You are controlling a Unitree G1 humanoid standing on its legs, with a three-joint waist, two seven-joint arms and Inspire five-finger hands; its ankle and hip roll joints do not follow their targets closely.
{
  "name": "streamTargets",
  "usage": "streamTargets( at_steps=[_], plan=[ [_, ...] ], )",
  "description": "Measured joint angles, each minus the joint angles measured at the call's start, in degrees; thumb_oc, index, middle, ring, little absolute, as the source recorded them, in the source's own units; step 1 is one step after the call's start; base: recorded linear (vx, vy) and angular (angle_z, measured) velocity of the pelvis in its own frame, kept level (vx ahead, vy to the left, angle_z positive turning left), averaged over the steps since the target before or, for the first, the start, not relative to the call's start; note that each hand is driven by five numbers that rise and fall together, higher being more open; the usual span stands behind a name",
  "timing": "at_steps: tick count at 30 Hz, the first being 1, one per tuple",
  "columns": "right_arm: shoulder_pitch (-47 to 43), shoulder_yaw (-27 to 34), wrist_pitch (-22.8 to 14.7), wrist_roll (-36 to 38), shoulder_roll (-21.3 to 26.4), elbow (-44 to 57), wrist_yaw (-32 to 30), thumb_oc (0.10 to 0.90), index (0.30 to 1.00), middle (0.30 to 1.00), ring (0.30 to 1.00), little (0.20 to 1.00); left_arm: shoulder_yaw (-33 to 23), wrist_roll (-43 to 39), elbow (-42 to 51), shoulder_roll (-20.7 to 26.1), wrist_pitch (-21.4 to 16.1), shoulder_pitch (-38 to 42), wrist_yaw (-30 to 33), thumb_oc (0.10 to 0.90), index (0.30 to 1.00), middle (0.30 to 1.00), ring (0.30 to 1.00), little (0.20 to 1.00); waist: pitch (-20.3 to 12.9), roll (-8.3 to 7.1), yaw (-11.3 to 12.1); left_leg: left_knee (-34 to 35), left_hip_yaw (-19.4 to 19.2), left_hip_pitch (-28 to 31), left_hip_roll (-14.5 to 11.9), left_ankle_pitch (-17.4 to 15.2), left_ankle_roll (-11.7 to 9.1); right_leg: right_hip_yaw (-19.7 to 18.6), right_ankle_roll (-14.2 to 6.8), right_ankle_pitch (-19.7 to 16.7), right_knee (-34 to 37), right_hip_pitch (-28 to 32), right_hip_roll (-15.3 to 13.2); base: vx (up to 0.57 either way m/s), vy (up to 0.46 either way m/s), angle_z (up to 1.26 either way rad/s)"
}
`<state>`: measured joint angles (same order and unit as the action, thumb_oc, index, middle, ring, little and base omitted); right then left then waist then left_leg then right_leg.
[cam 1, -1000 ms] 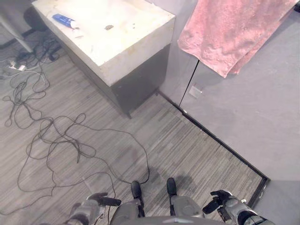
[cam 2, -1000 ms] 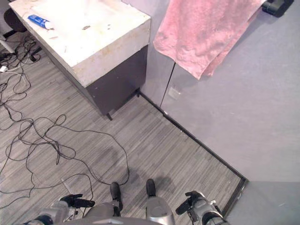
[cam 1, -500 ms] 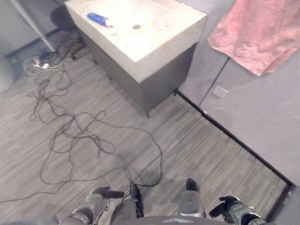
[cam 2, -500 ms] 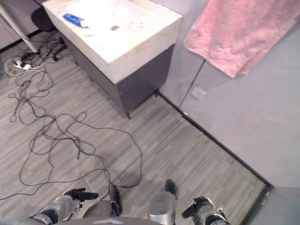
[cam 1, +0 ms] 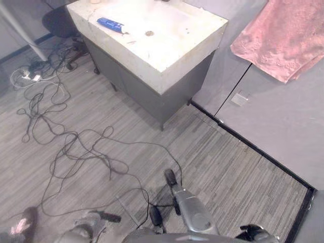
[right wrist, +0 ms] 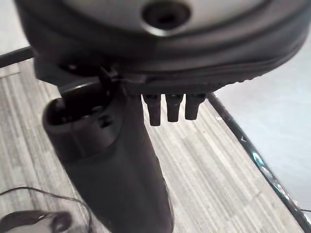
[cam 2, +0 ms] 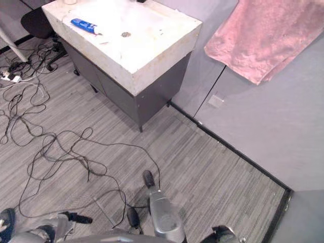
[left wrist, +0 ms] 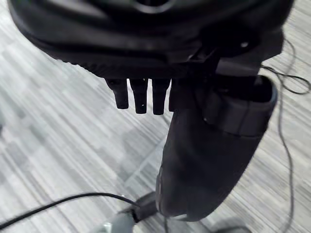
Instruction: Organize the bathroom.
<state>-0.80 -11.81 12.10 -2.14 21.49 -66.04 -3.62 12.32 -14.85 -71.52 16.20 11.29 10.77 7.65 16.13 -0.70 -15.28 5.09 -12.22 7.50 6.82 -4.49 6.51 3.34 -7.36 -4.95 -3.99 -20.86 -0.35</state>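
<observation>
Toothpaste — the blue tube (cam 1: 110, 24) — is lying flat on the pale stone bench (cam 1: 167, 55), far ahead, long axis slanting across my reach. My left hand (cam 1: 93, 218), nearer, and right hand (cam 2: 223, 234) are hanging relaxed — grasping nothing.

Even, soft light; blurred wrist views.

Power strip (cam 1: 29, 76) (by chair base (cam 1: 59, 20)).
</observation>
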Motion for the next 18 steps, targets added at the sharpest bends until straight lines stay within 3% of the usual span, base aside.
streamTargets(
  at_steps=[2,3,4,5,6,7,8,9,10,11,13,14,16,17,18],
  plan=[
    [0.1,0.0,0.2,0.0,0.5,-1.0,0.9,0.800,0.900,0.900,0.900,0.900,0.0,0.0,1.0,-1.7,-0.2,-0.7,0.1,0.800,0.900,0.900,0.900,0.900,-1.0,0.98,-0.3,0.0,-1.0,2.1,-0.3,-2.4,-0.2,3.9,1.4,-0.5,-1.2,0.1,0.3,0.30,0.023,-0.25],
    [0.1,0.0,0.2,0.0,0.5,-1.0,0.9,0.800,0.900,0.900,0.900,0.900,0.0,0.0,1.0,-1.7,-0.2,-0.7,0.1,0.800,0.900,0.900,0.900,0.900,-1.0,0.98,-0.3,0.0,-1.0,2.1,-0.3,-2.4,-0.2,3.9,1.4,-0.5,-1.2,0.1,0.3,0.33,-0.052,-0.25],
    [0.8,0.0,-0.1,0.0,1.2,-1.3,1.4,0.800,0.900,0.900,0.900,0.900,0.3,0.0,0.9,-3.2,-0.4,-1.9,0.3,0.800,0.900,0.900,0.900,0.900,-2.5,3.24,-0.6,-3.6,-0.8,3.1,-1.9,-6.0,-3.4,4.1,5.4,-4.0,-2.1,2.5,1.5,0.22,-0.073,-0.01],
    [1.2,-0.1,-0.2,0.0,1.2,-1.3,1.7,0.800,0.900,0.900,0.900,0.900,0.2,0.0,0.6,-3.2,-0.5,-1.4,0.4,0.800,0.900,0.900,0.900,0.900,-2.6,3.25,-0.5,-5.6,-0.7,3.2,-2.4,-7.0,-4.7,4.2,9.3,-5.1,-1.6,3.7,1.8,0.41,-0.117,0.06],
    [0.4,0.0,-0.1,0.3,0.6,-1.6,1.5,0.800,0.900,0.900,0.900,0.900,0.1,1.0,0.0,-3.2,-1.2,-0.5,0.4,0.800,0.900,0.900,0.900,0.900,-2.8,3.30,-0.2,-15.6,-0.7,0.4,-3.9,-9.1,-9.9,4.5,10.3,-4.3,1.8,6.8,1.9,0.29,-0.058,0.14],
    [-0.3,-0.1,-0.1,0.4,0.2,-1.7,1.5,0.800,0.900,0.900,0.900,0.900,-0.3,1.8,-0.5,-3.2,-1.4,-0.1,1.0,0.800,0.900,0.900,0.900,0.900,-3.6,2.80,0.1,-32.5,-1.3,-6.0,-5.8,-9.1,-14.6,3.9,10.9,-3.6,3.8,9.6,1.8,0.33,-0.044,-0.04],
    [-0.4,-1.0,-0.8,0.3,0.8,-0.5,1.4,0.800,0.900,0.900,0.900,0.900,-0.4,1.8,-0.5,-3.4,-1.3,0.0,1.0,0.800,0.900,0.900,0.900,0.900,-4.3,3.42,0.6,-43.9,-1.3,-10.6,-8.1,-6.7,-16.7,3.4,11.9,-2.9,4.0,11.2,2.2,0.20,0.014,-0.23],
    [-0.7,-1.3,-1.4,0.4,1.2,0.0,1.2,0.800,0.900,0.900,0.900,0.900,-0.4,1.8,-0.4,-3.6,-1.2,-0.2,1.0,0.800,0.900,0.900,0.900,0.900,-4.7,3.86,1.0,-50.3,-0.7,-13.4,-9.3,-4.7,-17.5,2.6,12.3,-2.5,3.8,12.2,2.8,0.20,0.052,-0.44],
    [-2.8,-1.3,-1.5,0.4,1.3,0.5,0.4,0.800,0.900,0.900,0.900,0.900,-0.4,1.7,0.0,-3.6,-0.9,0.0,1.6,0.800,0.900,0.900,0.900,0.900,-5.0,4.28,1.4,-63.6,2.3,-20.6,-9.8,-0.1,-17.5,0.9,12.9,-1.4,3.3,12.9,3.1,0.21,0.087,-0.65],
    [-4.3,-1.3,-1.6,0.5,1.2,0.5,0.2,0.800,0.900,0.900,0.900,0.900,-0.4,1.7,0.2,-3.4,-0.8,-0.1,2.0,0.800,0.900,0.900,0.900,0.900,-5.1,4.39,2.4,-67.0,2.5,-22.8,-10.4,0.9,-16.1,-0.8,12.6,-1.2,3.2,13.4,2.9,0.24,0.139,-0.89],
    [-6.0,-1.4,-2.1,0.6,1.2,0.7,0.1,0.800,0.900,0.900,0.900,0.900,-0.5,0.9,0.3,-3.3,0.0,-0.1,2.6,0.800,0.900,0.900,0.900,0.900,-4.8,3.50,2.7,-63.4,3.4,-25.5,-12.2,1.3,-15.1,-3.6,12.2,-0.7,3.6,15.6,2.8,0.22,0.194,-0.77],
    [-6.3,-1.5,-2.2,0.6,1.1,0.6,-0.1,0.800,0.900,0.900,0.900,0.900,-1.6,-0.4,0.1,-3.2,0.4,-0.1,3.1,0.800,0.900,0.900,0.900,0.900,-4.9,3.12,2.9,-55.3,3.8,-25.1,-14.4,1.8,-14.2,-4.9,12.3,-0.4,4.2,17.4,2.9,0.15,0.192,-0.60],
    [-6.8,-2.0,-2.4,0.9,1.1,0.5,-1.0,0.800,0.900,0.900,0.900,0.900,-2.1,-1.4,0.1,-2.5,0.6,-0.5,4.1,0.800,0.900,0.900,0.900,0.900,-4.8,2.46,3.0,-40.8,5.6,-24.1,-16.2,2.7,-13.5,-7.0,12.2,0.2,4.6,18.4,3.4,0.19,0.316,-0.75],
    [-6.9,-2.1,-2.4,0.9,1.2,0.5,-1.6,0.800,0.900,0.900,0.900,0.900,-2.1,-1.5,0.1,-2.2,0.7,-0.1,4.7,0.800,0.900,0.900,0.900,0.900,-4.6,2.15,2.6,-37.4,7.1,-25.2,-17.3,3.5,-13.7,-8.1,12.2,0.5,4.7,18.9,3.6,0.26,0.466,-0.66],
    [-6.6,-1.6,-2.6,1.7,0.8,-0.7,-2.2,0.800,0.900,0.900,0.900,0.900,-2.5,-3.1,0.0,-1.5,1.0,0.1,5.6,0.800,0.900,0.900,0.900,0.900,-5.1,1.62,2.4,-23.2,11.2,-22.8,-16.4,4.9,-15.0,-10.1,10.7,1.1,4.8,19.2,4.0,0.22,0.381,-0.57]
  ],
)
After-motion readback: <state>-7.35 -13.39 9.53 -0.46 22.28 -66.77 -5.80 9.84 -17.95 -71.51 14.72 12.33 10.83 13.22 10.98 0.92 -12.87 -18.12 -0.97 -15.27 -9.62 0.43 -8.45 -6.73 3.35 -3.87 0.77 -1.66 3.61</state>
